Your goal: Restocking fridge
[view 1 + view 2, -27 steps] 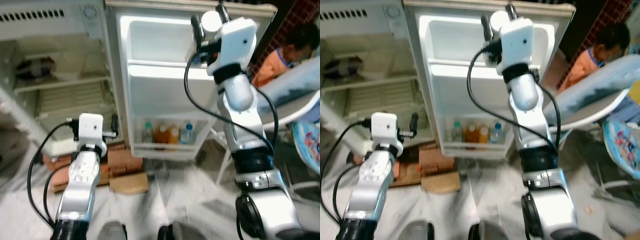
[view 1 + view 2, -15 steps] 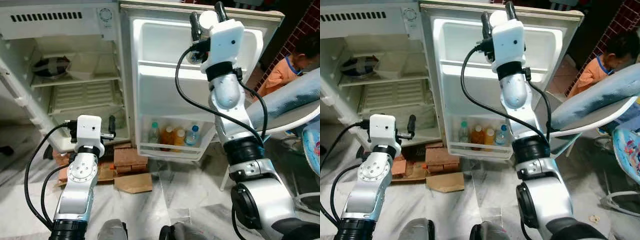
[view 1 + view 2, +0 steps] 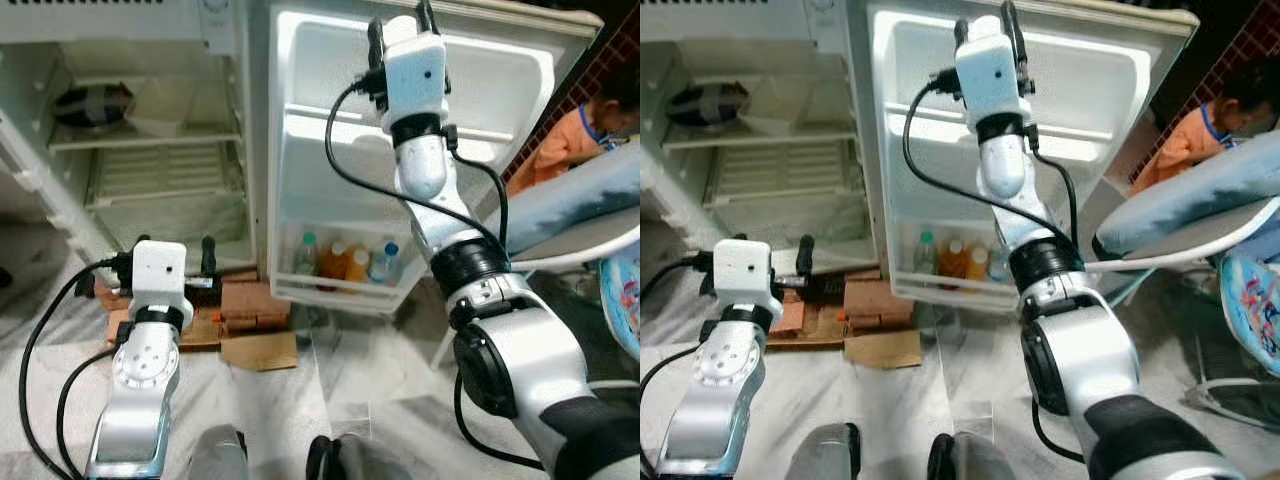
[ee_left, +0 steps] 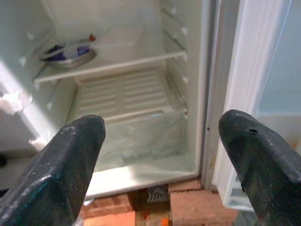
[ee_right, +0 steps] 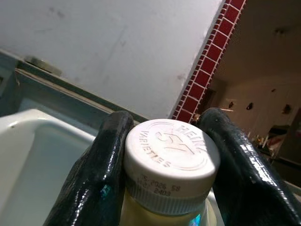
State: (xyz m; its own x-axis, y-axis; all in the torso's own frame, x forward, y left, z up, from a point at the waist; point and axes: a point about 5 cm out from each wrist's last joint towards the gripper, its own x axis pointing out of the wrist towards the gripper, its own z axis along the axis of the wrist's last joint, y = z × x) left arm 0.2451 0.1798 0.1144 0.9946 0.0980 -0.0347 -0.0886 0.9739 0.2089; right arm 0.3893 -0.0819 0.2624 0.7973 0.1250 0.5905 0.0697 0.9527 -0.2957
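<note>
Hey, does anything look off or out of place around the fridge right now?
Yes. The fridge stands propped on bare bricks, with a loose scrap of cardboard on the floor before them, a makeshift footing. Inside, nothing looks spilled; the door bottles stand upright.

Bottles [image 3: 342,261] stand in the open door's [image 3: 480,90] bottom rack, apparently right of the fridge cavity [image 3: 150,150].
</note>
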